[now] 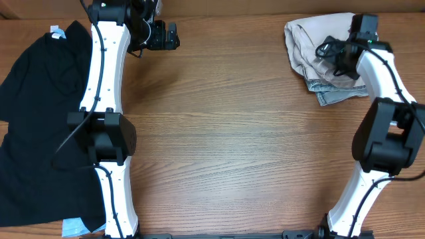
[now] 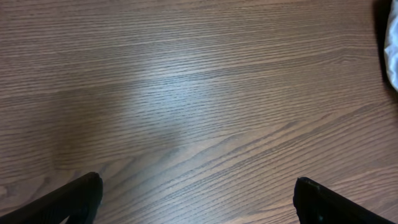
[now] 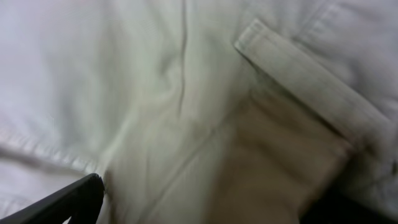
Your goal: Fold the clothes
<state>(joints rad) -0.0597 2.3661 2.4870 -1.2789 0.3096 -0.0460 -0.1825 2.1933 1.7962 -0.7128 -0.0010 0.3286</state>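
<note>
The cream-beige shorts (image 1: 309, 43) lie bunched at the table's far right, on top of the light-blue denim shorts (image 1: 340, 94). My right gripper (image 1: 333, 54) is down on the cream shorts. In the right wrist view its jaws (image 3: 205, 202) are spread wide with cream cloth (image 3: 155, 93) and a belt loop (image 3: 292, 68) filling the frame. The black top (image 1: 40, 113) lies spread at the left edge. My left gripper (image 1: 170, 34) is at the far side, open and empty over bare wood (image 2: 196, 186).
The wooden table (image 1: 232, 133) runs between the two arms. A white tag (image 1: 56, 31) sits at the black top's collar. A light-blue scrap (image 1: 76, 227) lies at the front left. Something white (image 2: 392, 43) shows at the left wrist view's right edge.
</note>
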